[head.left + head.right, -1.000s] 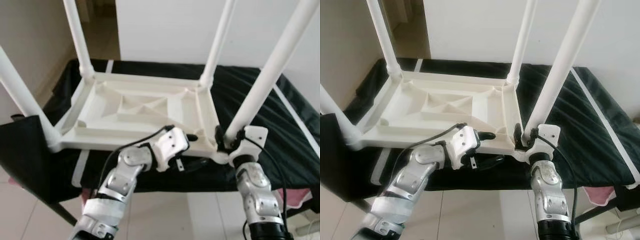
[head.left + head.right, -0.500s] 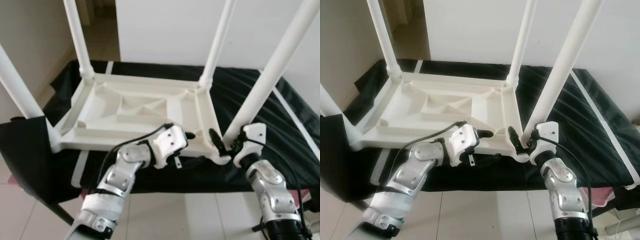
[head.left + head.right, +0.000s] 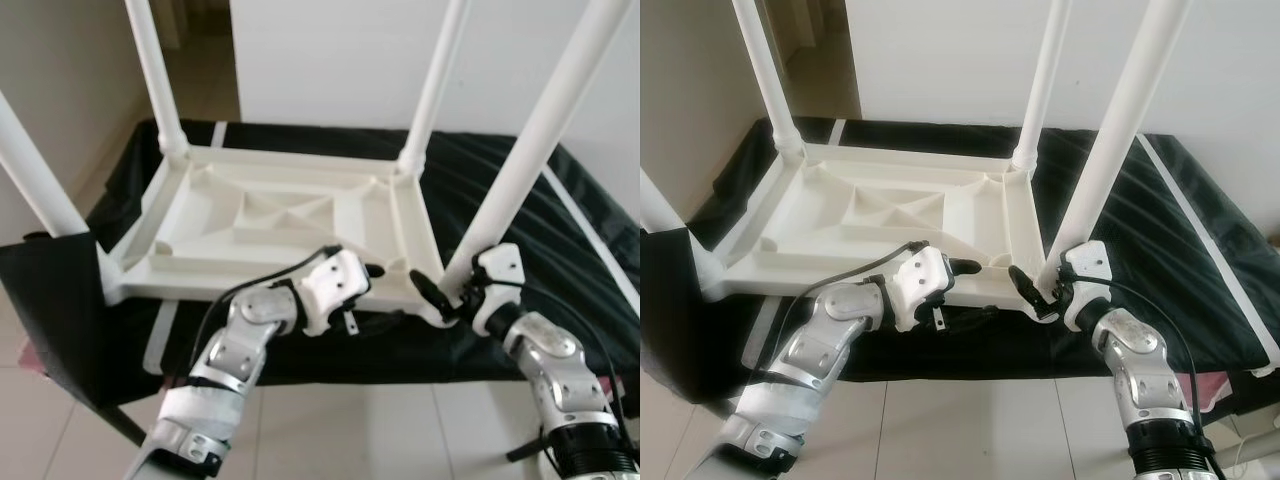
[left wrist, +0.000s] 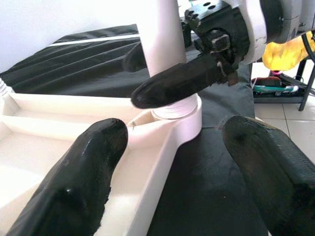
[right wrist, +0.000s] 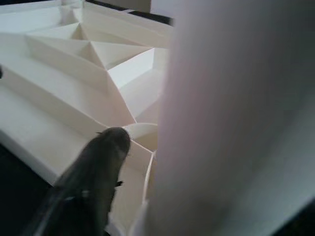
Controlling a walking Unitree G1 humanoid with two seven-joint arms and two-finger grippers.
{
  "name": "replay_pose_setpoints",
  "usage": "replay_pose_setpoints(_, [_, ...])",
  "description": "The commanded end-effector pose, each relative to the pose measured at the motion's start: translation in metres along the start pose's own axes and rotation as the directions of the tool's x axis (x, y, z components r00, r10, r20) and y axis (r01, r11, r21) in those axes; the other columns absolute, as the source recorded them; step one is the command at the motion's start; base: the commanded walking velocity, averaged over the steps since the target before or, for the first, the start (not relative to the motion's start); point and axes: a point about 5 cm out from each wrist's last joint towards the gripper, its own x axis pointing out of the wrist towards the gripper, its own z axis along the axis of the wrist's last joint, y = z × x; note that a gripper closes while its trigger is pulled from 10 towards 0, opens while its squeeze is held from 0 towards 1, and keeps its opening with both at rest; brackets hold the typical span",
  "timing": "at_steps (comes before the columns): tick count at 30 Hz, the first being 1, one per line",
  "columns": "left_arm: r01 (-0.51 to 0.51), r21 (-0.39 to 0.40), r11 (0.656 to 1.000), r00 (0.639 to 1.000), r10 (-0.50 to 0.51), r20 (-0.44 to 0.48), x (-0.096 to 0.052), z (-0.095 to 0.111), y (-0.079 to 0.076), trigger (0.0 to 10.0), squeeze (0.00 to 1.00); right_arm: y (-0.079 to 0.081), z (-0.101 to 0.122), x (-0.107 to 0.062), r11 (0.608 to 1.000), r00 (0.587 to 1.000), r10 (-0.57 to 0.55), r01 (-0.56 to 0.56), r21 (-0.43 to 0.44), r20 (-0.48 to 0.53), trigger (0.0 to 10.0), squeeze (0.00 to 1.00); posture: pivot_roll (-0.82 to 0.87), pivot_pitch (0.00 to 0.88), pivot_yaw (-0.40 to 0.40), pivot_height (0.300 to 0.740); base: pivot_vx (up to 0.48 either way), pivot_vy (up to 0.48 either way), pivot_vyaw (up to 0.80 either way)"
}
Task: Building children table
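Right gripper (image 3: 1040, 290) swung rightward, fingers wide around table leg (image 3: 1120, 130); left gripper (image 4: 172, 147) fingers wide.

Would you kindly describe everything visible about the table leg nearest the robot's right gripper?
The near-right leg is a smooth white tube, plastic by its look, standing up with a slight tilt from the corner socket of the upturned white table on the black cloth. The right gripper is at its base, fingers around it.

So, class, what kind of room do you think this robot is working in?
Probably a room in a home: pale tiled floor, plain white wall, and an upturned white children's table resting on a black-covered folding bed.
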Motion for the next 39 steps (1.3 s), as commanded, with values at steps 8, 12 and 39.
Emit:
replay_pose_setpoints(8, [-0.096,-0.014,0.995,0.995,0.096,-0.001,0.000,0.000,0.004,10.0,0.00,0.004,-0.012,-0.006,0.998,0.996,0.059,-0.059,0.000,-0.060,0.0,0.00,-0.03,0.027,-0.021,0.740,0.000,0.000,0.00])
replay_pose_setpoints(12, [-0.093,-0.011,0.996,0.996,0.093,-0.003,0.000,0.000,0.004,10.0,0.00,0.001,-0.015,-0.010,0.999,0.996,0.043,-0.043,0.000,-0.072,10.0,0.00,-0.03,0.037,-0.015,0.740,0.000,0.000,0.00])
replay_pose_setpoints(39, [-0.073,-0.027,0.997,0.997,0.073,0.007,0.001,0.000,-0.005,10.0,0.00,0.029,-0.029,-0.006,0.741,0.772,-0.618,0.635,0.217,-0.148,10.0,0.00,-0.04,0.013,0.006,0.740,0.000,0.000,0.00])
